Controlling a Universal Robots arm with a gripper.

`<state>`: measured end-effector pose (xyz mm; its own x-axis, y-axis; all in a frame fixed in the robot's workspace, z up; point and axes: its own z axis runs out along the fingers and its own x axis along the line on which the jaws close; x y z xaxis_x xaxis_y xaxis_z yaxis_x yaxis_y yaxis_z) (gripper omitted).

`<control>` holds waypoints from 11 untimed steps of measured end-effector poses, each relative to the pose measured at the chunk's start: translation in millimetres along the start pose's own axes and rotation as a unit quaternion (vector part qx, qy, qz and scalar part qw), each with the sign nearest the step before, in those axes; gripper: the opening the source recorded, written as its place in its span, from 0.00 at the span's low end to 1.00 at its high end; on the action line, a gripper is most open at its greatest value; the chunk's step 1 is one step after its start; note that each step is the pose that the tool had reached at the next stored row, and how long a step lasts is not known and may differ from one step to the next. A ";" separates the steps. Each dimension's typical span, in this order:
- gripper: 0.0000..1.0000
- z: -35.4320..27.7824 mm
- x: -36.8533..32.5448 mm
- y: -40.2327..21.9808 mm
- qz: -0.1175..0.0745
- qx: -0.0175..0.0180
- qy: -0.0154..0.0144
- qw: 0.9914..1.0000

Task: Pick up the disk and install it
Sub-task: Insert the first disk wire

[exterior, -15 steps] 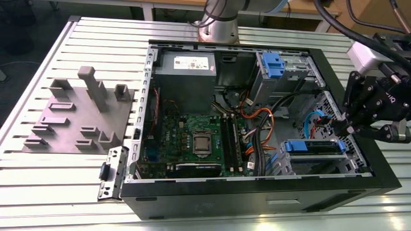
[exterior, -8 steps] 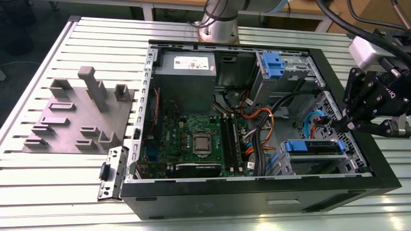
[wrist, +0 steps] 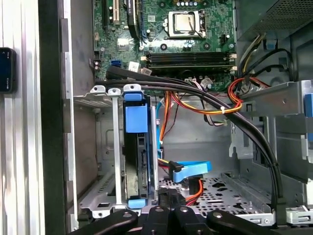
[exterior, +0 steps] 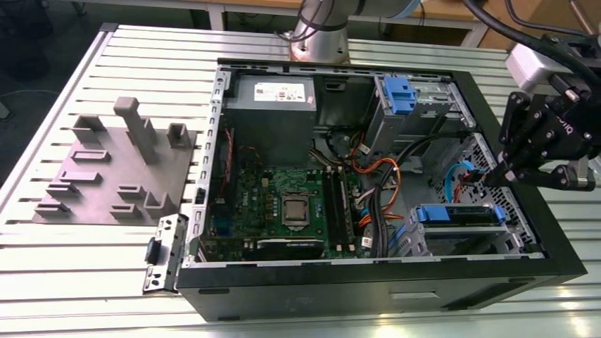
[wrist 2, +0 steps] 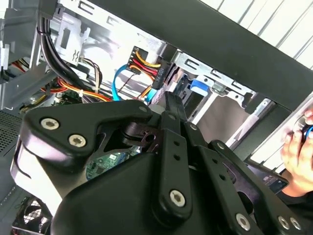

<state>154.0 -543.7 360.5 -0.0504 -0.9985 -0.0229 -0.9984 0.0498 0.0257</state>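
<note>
An open black computer case (exterior: 376,282) lies on a slatted metal table (exterior: 75,267), motherboard (exterior: 281,204) and orange cables (exterior: 390,179) exposed; a grey fixture block (exterior: 117,169) sits well apart from the pincer.

Matt black gripper (exterior: 511,176), blue plastic disk (wrist: 135,117) frame (seemingly smooth), ribbed metal table (exterior: 56,260)

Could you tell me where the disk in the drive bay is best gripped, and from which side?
Probably by the blue carrier end of the disk, coming from the open side of the case: it stands on edge between metal bay rails, so only its outer edge is exposed.
</note>
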 end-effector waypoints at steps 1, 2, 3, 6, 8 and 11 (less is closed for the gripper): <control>0.11 0.2 -0.3 0.0 -0.002 0.000 0.000 1.000; 0.11 0.4 -0.3 0.0 -0.006 0.000 0.000 1.000; 0.11 0.5 -0.4 0.0 -0.014 0.000 0.000 1.000; 0.11 1.0 -0.5 -0.1 -0.030 -0.001 0.001 1.000; 0.11 1.0 -0.5 -0.2 -0.030 -0.001 0.001 1.000; 0.11 1.0 -0.6 -0.5 -0.030 -0.002 0.001 1.000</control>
<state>154.4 -543.1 359.5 0.0098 -0.9997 -0.0221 -0.9996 -0.0104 0.0274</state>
